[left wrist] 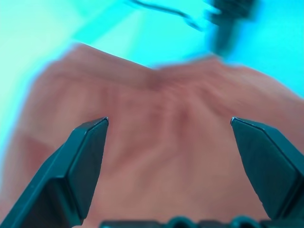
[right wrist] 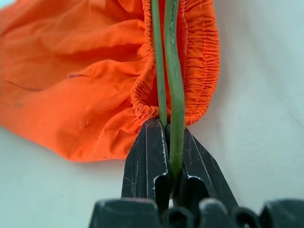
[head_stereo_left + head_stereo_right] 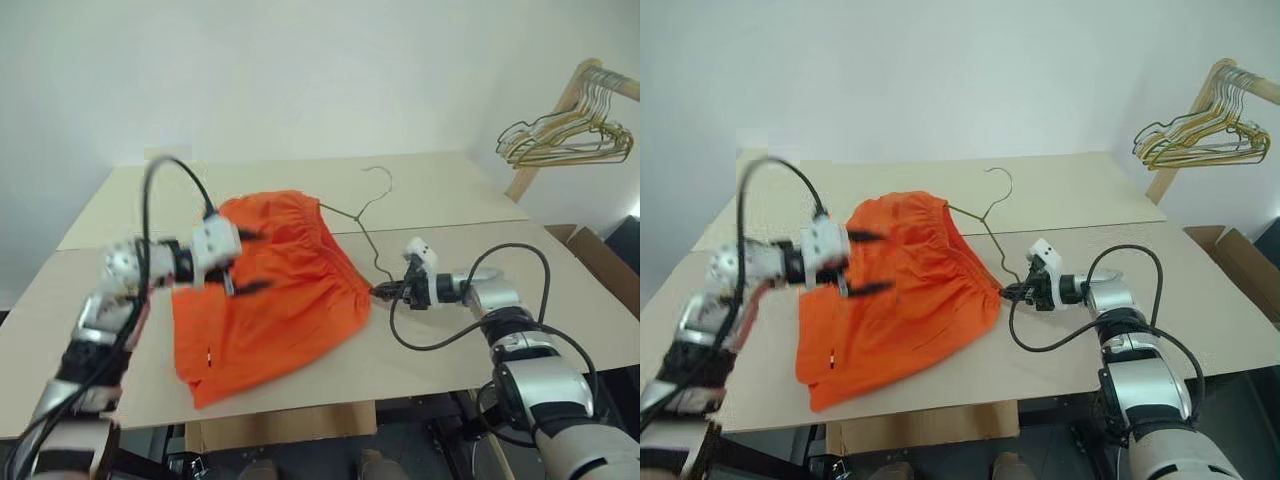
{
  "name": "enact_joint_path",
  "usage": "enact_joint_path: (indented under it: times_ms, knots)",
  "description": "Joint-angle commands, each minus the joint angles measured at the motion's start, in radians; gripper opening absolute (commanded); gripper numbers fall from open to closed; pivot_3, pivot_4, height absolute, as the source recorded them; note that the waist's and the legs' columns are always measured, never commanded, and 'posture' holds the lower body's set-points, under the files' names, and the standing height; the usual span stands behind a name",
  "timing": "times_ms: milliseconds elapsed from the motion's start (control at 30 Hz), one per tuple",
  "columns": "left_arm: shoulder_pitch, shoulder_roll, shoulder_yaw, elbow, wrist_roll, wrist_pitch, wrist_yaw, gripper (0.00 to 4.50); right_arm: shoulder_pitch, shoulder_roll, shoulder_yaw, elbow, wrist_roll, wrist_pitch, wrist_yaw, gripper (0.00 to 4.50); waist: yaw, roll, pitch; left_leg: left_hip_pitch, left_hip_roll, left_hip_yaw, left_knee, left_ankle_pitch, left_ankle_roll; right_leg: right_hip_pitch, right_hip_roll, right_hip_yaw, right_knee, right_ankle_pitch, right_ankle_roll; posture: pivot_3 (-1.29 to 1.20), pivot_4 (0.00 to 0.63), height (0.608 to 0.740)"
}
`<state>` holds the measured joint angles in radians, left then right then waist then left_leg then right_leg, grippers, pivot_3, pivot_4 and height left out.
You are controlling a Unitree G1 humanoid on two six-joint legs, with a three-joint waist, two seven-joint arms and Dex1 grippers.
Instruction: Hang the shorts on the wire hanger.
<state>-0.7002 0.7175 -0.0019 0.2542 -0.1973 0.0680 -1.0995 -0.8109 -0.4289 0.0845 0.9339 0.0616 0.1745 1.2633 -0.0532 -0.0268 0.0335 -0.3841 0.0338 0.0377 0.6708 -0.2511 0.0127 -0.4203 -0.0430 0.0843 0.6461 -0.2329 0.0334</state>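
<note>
The orange shorts [image 3: 270,295] lie crumpled in the middle of the table, their gathered waistband toward the right. The thin dark wire hanger [image 3: 368,232] lies along that waistband with its hook [image 3: 379,176] pointing to the far side. Part of its wire runs into the waistband opening and is hidden by the fabric. My right gripper [image 3: 383,292] is shut on the hanger's near corner [image 2: 169,61] at the edge of the shorts [image 2: 80,71]. My left gripper [image 3: 878,262] hovers open over the left part of the shorts [image 1: 156,156], with nothing between its fingers [image 1: 90,156].
A wooden rack with a bunch of golden and dark wire hangers [image 3: 565,135] stands at the far right. A cardboard box [image 3: 600,262] sits beside the beige table [image 3: 440,190] on the right. The table's front edge runs close below the shorts.
</note>
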Motion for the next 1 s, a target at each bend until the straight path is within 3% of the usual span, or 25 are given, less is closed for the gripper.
enact_joint_path:
  times_ms: [33,233,400,633,1000]
  knots:
    - [-0.19,0.024,-0.011,0.263,0.048,-0.107,-0.049,4.48,0.009,0.001,0.008,-0.089,0.002,-0.046,-0.004,0.0,-0.008,0.0,0.0,0.0,0.0,0.0,0.0,0.0,0.0,0.0,0.0,0.0,0.0,0.0,0.0,0.01,0.0,0.74]
    - [-0.482,0.032,-0.093,0.691,0.142,-0.312,-0.284,4.48,0.072,0.011,0.054,-0.21,-0.02,-0.063,-0.035,0.0,-0.03,0.0,0.0,-0.002,-0.001,-0.001,0.0,0.0,0.0,-0.001,0.0,-0.001,-0.002,0.0,0.0,-0.01,0.0,0.74]
    - [-0.607,0.004,-0.149,0.883,0.175,-0.371,-0.506,4.48,0.107,0.019,0.073,-0.281,-0.013,-0.038,-0.049,0.0,-0.045,0.0,0.0,-0.004,-0.001,-0.002,0.001,0.0,0.0,-0.001,0.0,-0.002,-0.001,0.0,0.001,-0.01,0.0,0.74]
    - [-0.673,-0.04,-0.26,0.989,0.241,-0.444,-0.515,4.48,0.126,0.004,0.106,-0.337,-0.051,-0.08,-0.088,0.0,-0.05,0.0,0.0,-0.005,-0.001,-0.004,0.005,0.0,0.0,-0.001,0.0,-0.002,0.001,-0.001,0.001,-0.03,0.0,0.74]
    - [-0.673,-0.108,-0.282,1.053,0.415,-0.477,-0.414,4.48,0.145,0.007,0.132,-0.378,-0.065,-0.096,-0.121,0.0,-0.052,0.0,0.0,-0.006,0.0,-0.004,0.006,-0.001,0.001,-0.001,0.0,-0.003,0.001,-0.001,0.001,-0.05,0.0,0.74]
